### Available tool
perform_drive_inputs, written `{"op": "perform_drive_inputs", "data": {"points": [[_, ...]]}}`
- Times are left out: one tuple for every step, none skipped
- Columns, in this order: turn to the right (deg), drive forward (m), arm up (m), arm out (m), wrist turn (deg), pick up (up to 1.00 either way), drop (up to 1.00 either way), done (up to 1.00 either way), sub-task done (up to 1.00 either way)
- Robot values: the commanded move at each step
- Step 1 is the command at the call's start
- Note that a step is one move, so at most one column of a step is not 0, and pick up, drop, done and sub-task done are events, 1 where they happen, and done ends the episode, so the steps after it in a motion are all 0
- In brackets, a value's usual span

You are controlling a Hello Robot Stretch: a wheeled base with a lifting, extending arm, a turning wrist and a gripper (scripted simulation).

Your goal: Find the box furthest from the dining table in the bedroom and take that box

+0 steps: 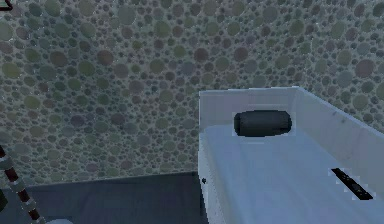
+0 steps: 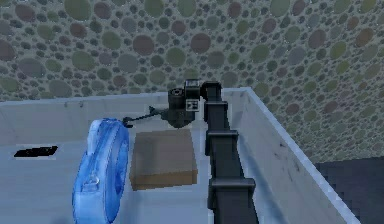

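Cardboard-brown box (image 2: pixel 163 160) lies flat on the white rimmed surface, at six o'clock from my claw (image 2: pixel 140 118), poised there, I judge, for the take; whether it holds anything I cannot tell

White rimmed surface (image 1: pixel 270 175) carries dark cylinder (image 1: pixel 263 123) near its back rim, flat dark thing (image 1: pixel 352 183); arm side view: brown box (image 2: pixel 163 160) just beside blue thing (image 2: pixel 102 170).
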Motion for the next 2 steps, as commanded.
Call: {"op": "perform_drive_inputs", "data": {"points": [[0.0, 0.0, 0.0, 0.0, 12.0, 0.0, 0.0, 0.0, 0.0], [0.0, 0.0, -0.3, 0.0, 0.0, 0.0, 0.0, 0.0, 0.0]]}}
